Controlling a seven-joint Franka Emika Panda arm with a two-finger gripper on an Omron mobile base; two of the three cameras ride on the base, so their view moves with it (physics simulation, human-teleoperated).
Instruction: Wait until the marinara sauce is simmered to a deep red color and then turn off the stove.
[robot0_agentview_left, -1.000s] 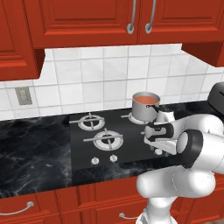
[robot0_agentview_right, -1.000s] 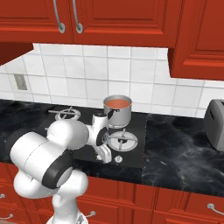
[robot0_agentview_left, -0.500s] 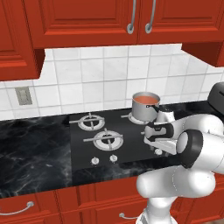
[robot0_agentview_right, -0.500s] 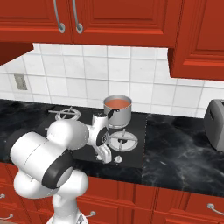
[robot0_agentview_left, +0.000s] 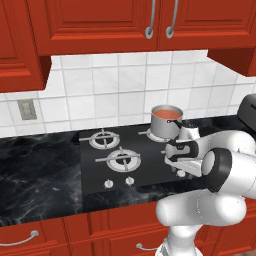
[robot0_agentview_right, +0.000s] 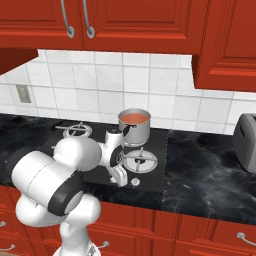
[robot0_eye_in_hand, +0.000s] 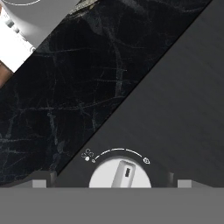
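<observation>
The marinara sauce (robot0_agentview_left: 166, 114) (robot0_agentview_right: 135, 117) is an orange-red disc inside the grey steel saucepan (robot0_agentview_left: 165, 127) (robot0_agentview_right: 136, 129) on the stove's back right burner. The stove (robot0_agentview_left: 95, 167) (robot0_agentview_right: 156, 171) is a glossy black cooktop with silver knobs along its front. My gripper (robot0_agentview_left: 181, 171) (robot0_agentview_right: 123, 178) (robot0_eye_in_hand: 113, 181) hangs low over the front right of the cooktop, pointing down at one knob (robot0_eye_in_hand: 120, 173). In the hand view its fingertips (robot0_eye_in_hand: 41, 180) stand wide on either side of that knob, open and apart from it. The knob's raised bar tilts slightly right of upright.
Two more knobs (robot0_agentview_left: 108, 184) sit at the front left of the cooktop, another (robot0_agentview_right: 134, 182) beside my hand. Black marbled countertop (robot0_agentview_left: 35, 170) (robot0_agentview_right: 210, 165) (robot0_eye_in_hand: 65, 87) flanks the stove. A toaster (robot0_agentview_right: 246, 135) (robot0_agentview_left: 247, 112) stands at the right. Red cabinets hang above.
</observation>
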